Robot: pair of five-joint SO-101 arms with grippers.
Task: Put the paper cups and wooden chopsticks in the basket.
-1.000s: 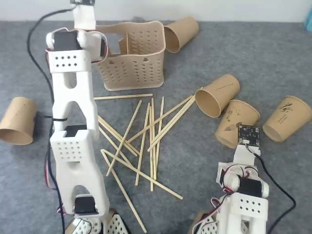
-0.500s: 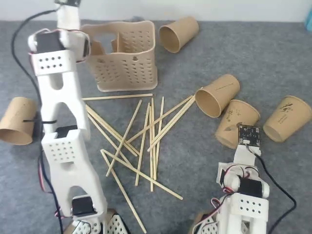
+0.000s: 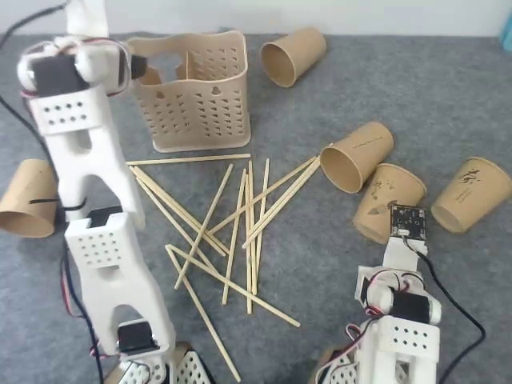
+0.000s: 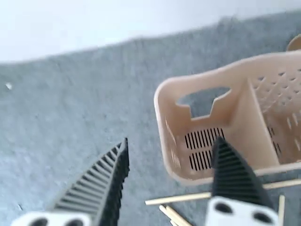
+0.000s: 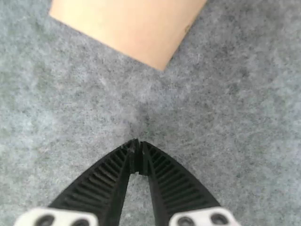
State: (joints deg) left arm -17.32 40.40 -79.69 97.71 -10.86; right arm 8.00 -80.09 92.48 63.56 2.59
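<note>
At 9 o'clock of the table one paper cup (image 3: 28, 198) lies on its side, apart from all the others. The left gripper (image 4: 171, 143) hangs near 11 o'clock with its two fingers wide apart and nothing between them, just before the end wall of the basket (image 3: 200, 112). The basket stands upright, has two compartments, and no cup or chopstick is seen inside it. It looks light, so I think a push would slide it.

The wooden chopsticks (image 3: 232, 224) lie in the centre, flat and crossed over each other. They are stiff, thin and light. I would pinch one at its middle, where no other stick crosses it.

One cup (image 3: 292, 54) lies at 12 o'clock, near the basket, and three cups (image 3: 390, 200) lie together at 3 o'clock. They are light, thin-walled and easy to crush, and they can roll. The rim is the best hold, one finger inside and one outside.

The right gripper (image 5: 138, 155) at 5 o'clock is closed on nothing, low over the surface, near a cup.

The surface is grey felt (image 3: 448, 88), soft and not slippery. A pale wall runs behind it at 12 o'clock.
</note>
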